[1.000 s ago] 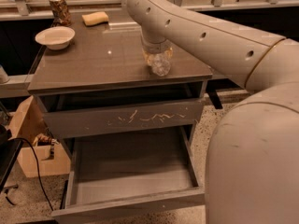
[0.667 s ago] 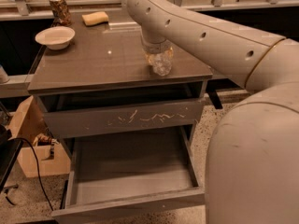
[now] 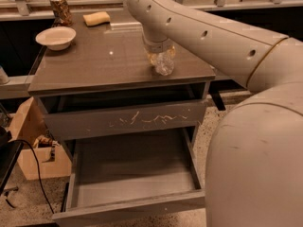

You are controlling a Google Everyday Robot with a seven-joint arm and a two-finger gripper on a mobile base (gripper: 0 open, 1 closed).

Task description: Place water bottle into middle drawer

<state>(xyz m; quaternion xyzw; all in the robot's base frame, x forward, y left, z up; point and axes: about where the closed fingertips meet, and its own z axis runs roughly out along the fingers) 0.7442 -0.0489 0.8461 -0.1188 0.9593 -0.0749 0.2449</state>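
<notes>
The water bottle [image 3: 164,64] is clear and ribbed and lies on its side on the grey cabinet top [image 3: 94,65], near its right front corner. My gripper [image 3: 160,56] has closed on the bottle from above, at the end of my arm [image 3: 213,32]. The wrist hides the cap and the gripper's hold. The middle drawer [image 3: 128,211] is pulled wide open below, with a plain front and a smooth grey inside that holds nothing. The drawer with pale scratches [image 3: 142,119] is above it, nearly shut.
A white bowl [image 3: 56,37], a patterned can [image 3: 60,9] and a yellow sponge [image 3: 96,18] are at the back left of the top. A cardboard box [image 3: 28,141] and a black cable [image 3: 37,167] lie on the floor at left. My body [image 3: 255,164] fills the right.
</notes>
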